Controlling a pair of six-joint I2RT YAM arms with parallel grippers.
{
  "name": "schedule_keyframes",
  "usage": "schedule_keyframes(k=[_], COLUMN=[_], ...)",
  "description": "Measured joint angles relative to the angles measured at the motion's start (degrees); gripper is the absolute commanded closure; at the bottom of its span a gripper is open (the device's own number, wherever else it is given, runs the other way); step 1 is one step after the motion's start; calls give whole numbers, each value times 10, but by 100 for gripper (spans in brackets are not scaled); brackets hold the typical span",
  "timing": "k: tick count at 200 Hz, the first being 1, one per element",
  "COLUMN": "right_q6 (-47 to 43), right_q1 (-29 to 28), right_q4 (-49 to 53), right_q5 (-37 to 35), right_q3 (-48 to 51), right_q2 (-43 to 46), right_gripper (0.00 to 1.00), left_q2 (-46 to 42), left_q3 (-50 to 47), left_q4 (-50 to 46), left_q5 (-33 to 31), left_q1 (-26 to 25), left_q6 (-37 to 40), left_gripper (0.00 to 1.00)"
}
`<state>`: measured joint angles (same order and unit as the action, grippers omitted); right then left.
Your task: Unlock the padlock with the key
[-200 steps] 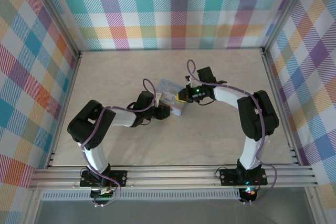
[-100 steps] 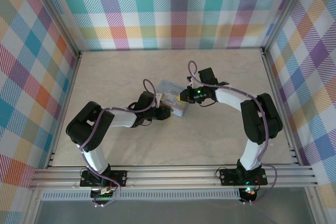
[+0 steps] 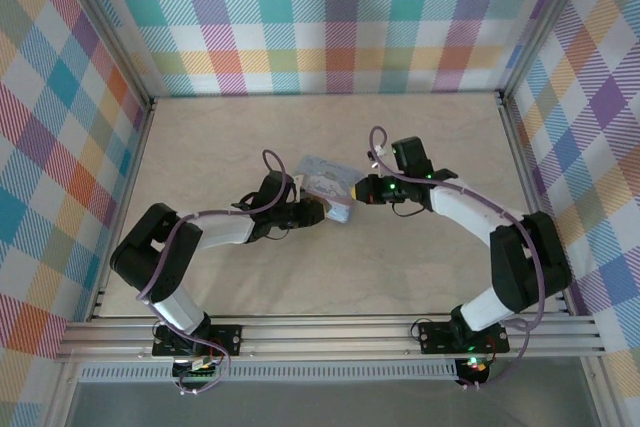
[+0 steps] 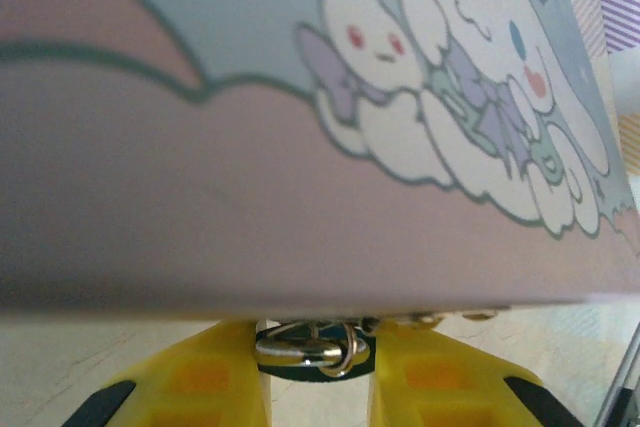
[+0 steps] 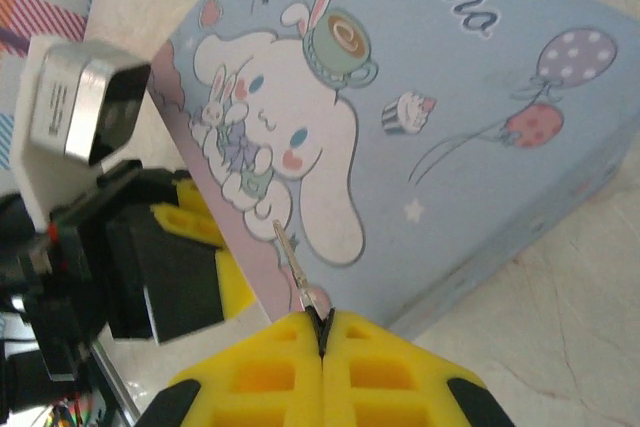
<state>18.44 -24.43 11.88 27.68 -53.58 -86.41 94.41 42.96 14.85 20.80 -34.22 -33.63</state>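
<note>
The tiny dark padlock (image 4: pixel 300 369), with a silver shackle and ring on top, sits between my left gripper's (image 4: pixel 315 339) yellow fingers (image 4: pixel 205 377), which are shut on it. It lies right under the edge of the pale blue cartoon tin (image 4: pixel 300 97). From above, the left gripper (image 3: pixel 318 213) is at the tin's (image 3: pixel 322 179) near side. My right gripper (image 5: pixel 322 319) is shut on the key (image 5: pixel 296 267). The key's thin blade points up over the tin's (image 5: pixel 450 97) corner, toward the left fingers (image 5: pixel 195 222). From above, the right gripper (image 3: pixel 357 190) is at the tin's right end.
The left wrist camera block (image 5: pixel 85 107) stands just beyond the tin's left corner. Checked walls and metal rails (image 3: pixel 300 332) enclose the beige table (image 3: pixel 220 132). Both arms meet at the tin in the middle.
The right arm's elbow has swung out to the right and its gripper has drawn slightly right and nearer with the key. The left jaws closed a little on the padlock.
</note>
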Motion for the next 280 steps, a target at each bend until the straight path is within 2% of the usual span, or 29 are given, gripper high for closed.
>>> schedule_keyframes(k=[28, 70, 128, 280], right_q6=[-27, -59, -70, -83], right_q1=[-9, -55, -97, -117], right_q4=[0, -10, -71, -149], right_q5=[-5, -28, -80, -134], right_q3=[39, 78, 136, 137], right_q2=[42, 75, 73, 12], right_gripper=[99, 99, 99, 99], left_q2=[0, 0, 2, 7], left_q3=[15, 43, 66, 80], left_q4=[-15, -42, -73, -88], left_q5=[12, 28, 38, 38], left_q1=[0, 0, 0, 0], left_q6=[-33, -78, -121, -163], left_gripper=[84, 85, 88, 89])
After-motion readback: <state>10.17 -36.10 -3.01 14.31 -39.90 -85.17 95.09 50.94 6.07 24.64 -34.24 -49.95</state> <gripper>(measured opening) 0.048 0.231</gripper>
